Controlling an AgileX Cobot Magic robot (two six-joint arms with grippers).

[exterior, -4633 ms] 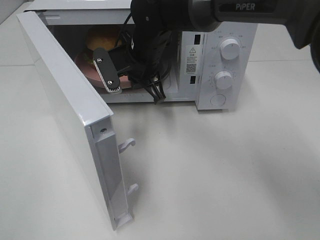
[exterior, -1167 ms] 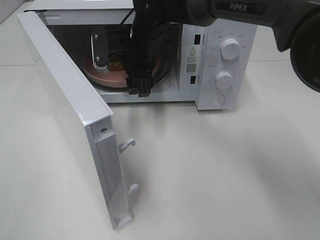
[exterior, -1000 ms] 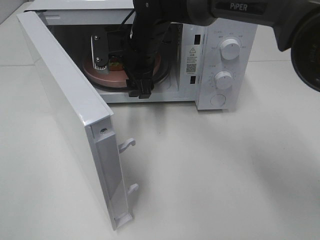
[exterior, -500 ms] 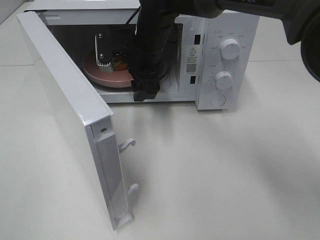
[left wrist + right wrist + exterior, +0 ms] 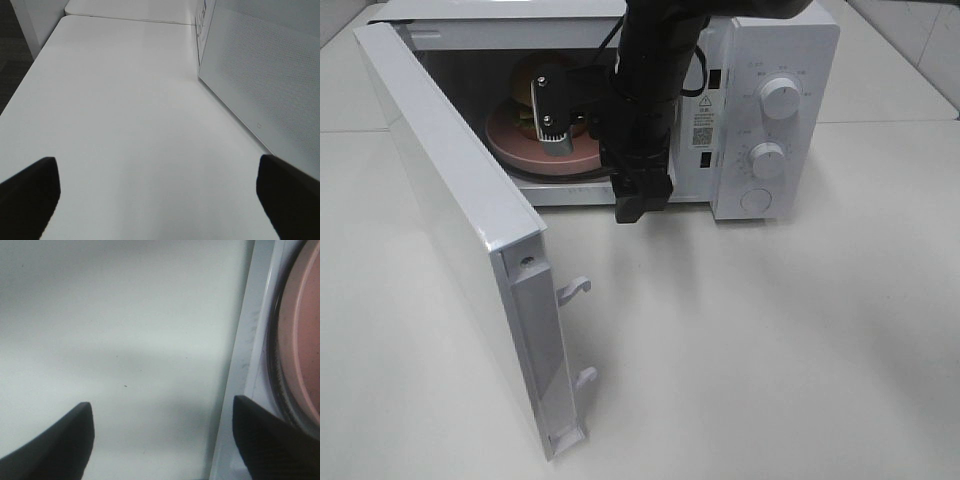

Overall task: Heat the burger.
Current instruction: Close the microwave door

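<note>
The burger (image 5: 527,93), tan bun with green filling, sits on the round pink plate (image 5: 515,150) inside the open white microwave (image 5: 775,60). My right gripper (image 5: 590,160) hangs at the mouth of the cavity, open and empty. One finger (image 5: 552,115) stands in front of the burger and hides part of it; the other (image 5: 632,200) is at the front sill. The right wrist view shows both dark fingertips (image 5: 55,440) wide apart over the table, with the plate's edge (image 5: 300,340) to one side. My left gripper (image 5: 160,200) is open and empty over bare table.
The microwave door (image 5: 450,220) stands swung wide open to the left, its latch hooks (image 5: 575,288) pointing right. Two knobs (image 5: 780,97) and a round button (image 5: 756,200) are on the right panel. A white dotted panel of the microwave (image 5: 270,85) shows in the left wrist view.
My right gripper has drawn back out of the cavity toward the front and a little right. The plate with the burger stays set down inside, and the burger shows more.
</note>
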